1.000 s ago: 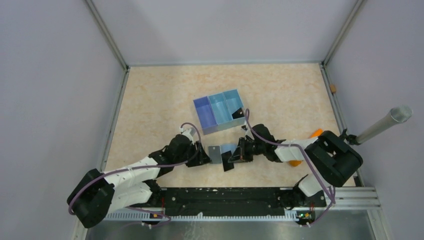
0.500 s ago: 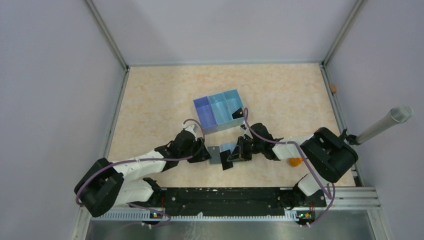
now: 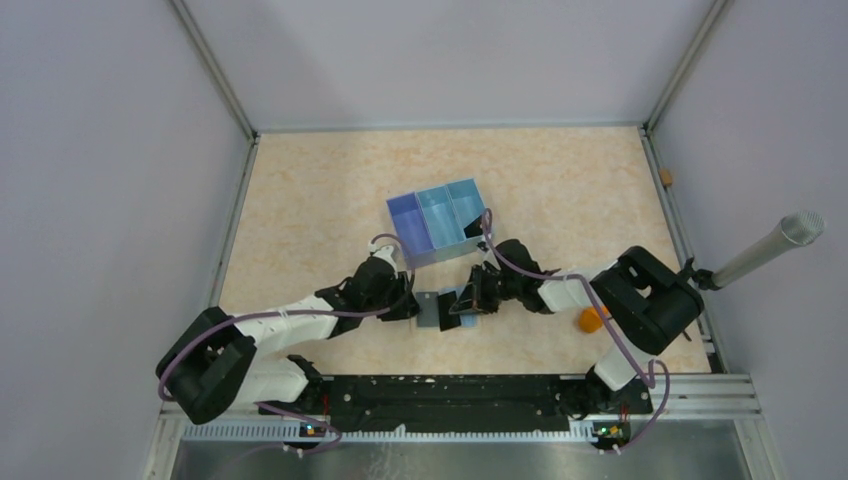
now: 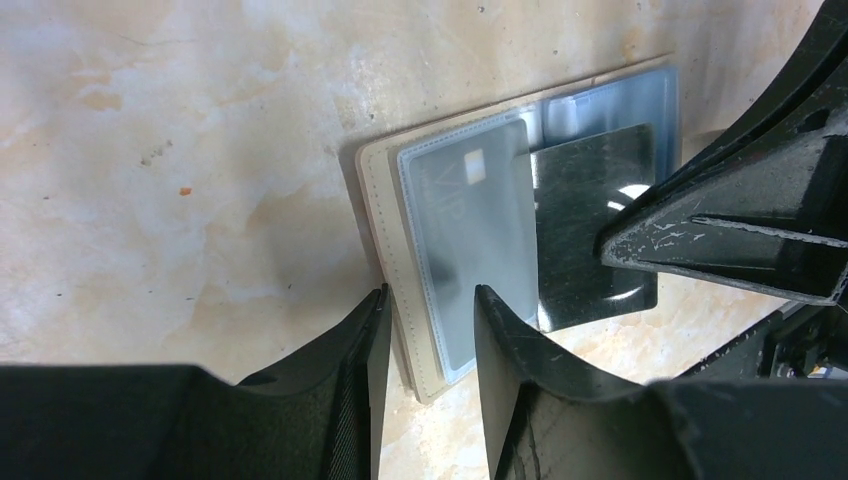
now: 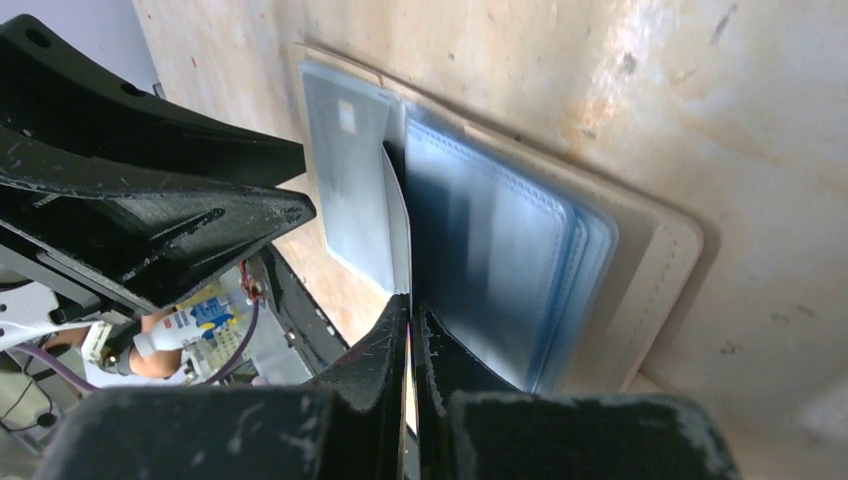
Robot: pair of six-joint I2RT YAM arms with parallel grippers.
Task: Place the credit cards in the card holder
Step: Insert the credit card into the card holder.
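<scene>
Down near the front edge of the surface (image 3: 320, 200), the two arms meet nose to nose over the card holder (image 4: 375, 190). It lies open and flat, beige cover down, with its clear plastic sleeves facing up. One sleeved card (image 4: 470, 230), pale with a small chip mark, sits inside the left-hand pocket.

The left tool (image 4: 425, 340) comes in low from the holder's left side. Its fingers (image 4: 350, 350) stand apart with the holder's near edge in the gap between them. One finger is beside the beige border and the other over the sleeve. I can't tell whether they actually pinch it.

The right tool (image 5: 408, 305) is clamped together on a credit card (image 5: 397, 220), held thin edge up. From its own camera, the card's far end stands at the fold between the filled pocket and the stack of bluish sleeves. From the left side, the card looks dark and glossy.

The blue tray (image 3: 438, 222) sits just behind the tools. A small orange object (image 3: 592, 319) lies by the right arm.
</scene>
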